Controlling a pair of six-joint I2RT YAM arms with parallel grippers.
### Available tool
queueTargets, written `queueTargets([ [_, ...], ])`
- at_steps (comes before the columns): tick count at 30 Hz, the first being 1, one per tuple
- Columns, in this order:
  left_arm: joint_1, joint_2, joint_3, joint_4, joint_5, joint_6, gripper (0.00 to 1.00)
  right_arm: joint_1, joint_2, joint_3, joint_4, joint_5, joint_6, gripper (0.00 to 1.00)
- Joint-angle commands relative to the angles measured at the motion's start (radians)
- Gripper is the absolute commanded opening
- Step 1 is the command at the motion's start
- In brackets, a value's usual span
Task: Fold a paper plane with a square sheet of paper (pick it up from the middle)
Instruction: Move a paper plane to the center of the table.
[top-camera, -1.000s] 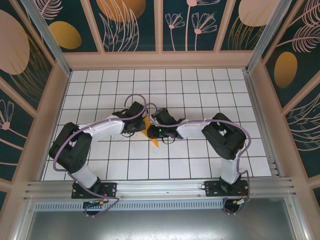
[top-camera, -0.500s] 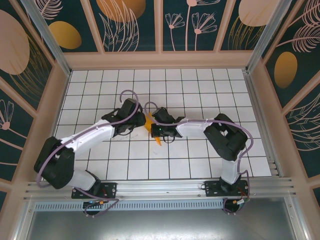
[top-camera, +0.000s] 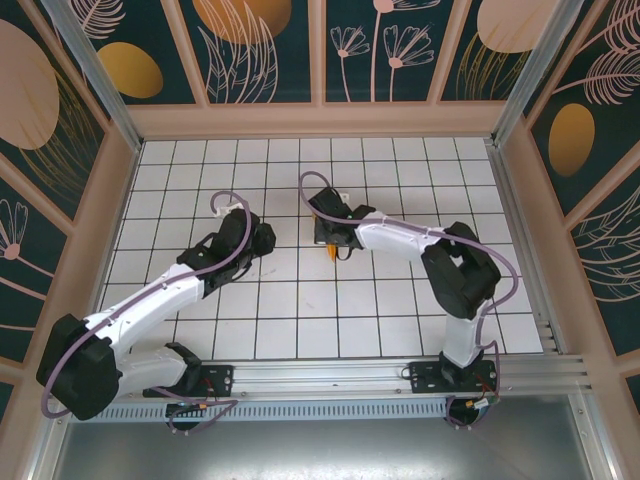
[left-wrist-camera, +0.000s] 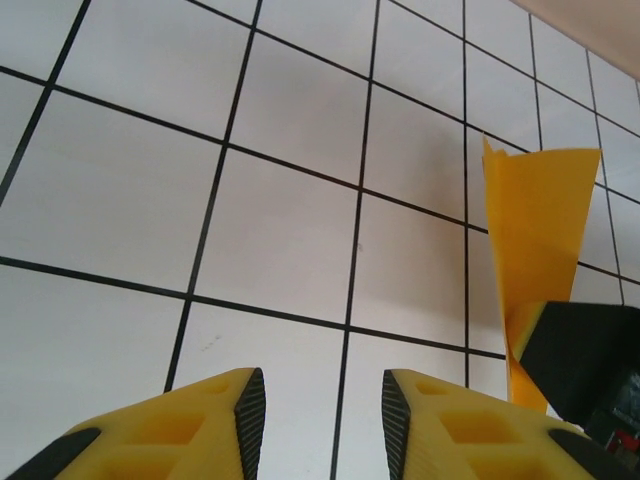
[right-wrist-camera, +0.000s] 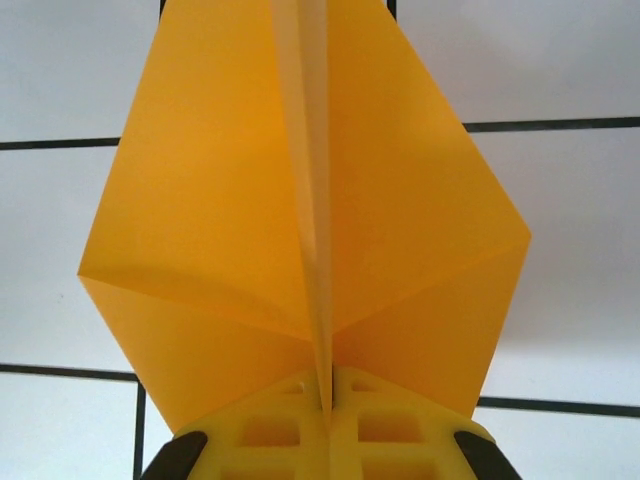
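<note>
The right gripper is clamped on the centre crease of a thin, folded orange-yellow paper plane. Its angular wings spread to either side, near the middle of the white grid-tiled table. The left gripper hangs nearby, jaws apart and empty.

The worktop is a white surface ruled into square tiles by black grid lines. Dark teal wall panels, printed with orange ovals and pale plant outlines, enclose it on three sides within a beige frame. An aluminium rail runs along the near edge, with a perforated strip just beside it.
</note>
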Motion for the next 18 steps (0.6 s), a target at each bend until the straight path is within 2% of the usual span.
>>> queueTargets([
  [1, 0.005, -0.010, -0.015, 0.018, -0.028, -0.024, 0.38, 0.003, 0.067, 0.049, -0.103, 0.030, 0.022, 0.02],
  [18, 0.006, -0.010, -0.030, 0.024, -0.018, -0.027, 0.38, 0.004, 0.189, 0.025, -0.074, -0.020, 0.066, 0.15],
])
